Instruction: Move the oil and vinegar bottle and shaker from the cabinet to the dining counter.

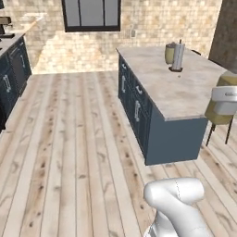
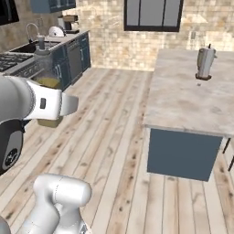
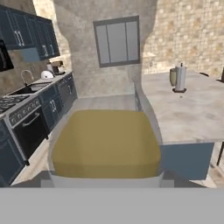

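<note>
- while the claw [image 1: 225,99] is clenched on the oil and vinegar bottle [image 1: 217,118], the bottle hangs in the air over the floor, short of the near left corner of the dining worktop [image 1: 176,88], above its surface level and not yet set down.
- step in hand, as judged: carrying the bottle to the worktop for placing. the shaker's place cannot be told from these views.
- to do it well: keep the bottle upright so the liquid stays level, bring it in over the thin stone edge rather than against it, and choose a bare patch well apart from the paper towel roll [image 1: 177,58] and the beige pot [image 1: 170,54] at the far end; lower until the base rests flat before letting go.
- materials and shapes: the bottle has clear, glassy walls, a squarish body with rounded corners and a narrow neck [image 2: 41,45]; the yellow-olive fill [image 3: 105,142] has a flat top in the hand view.
- the worktop is beige marbled stone, smooth and flat, on a slate-blue base with grey bar handles [image 1: 137,110]; the floor [image 1: 69,152] is pale knotted planking.
</note>
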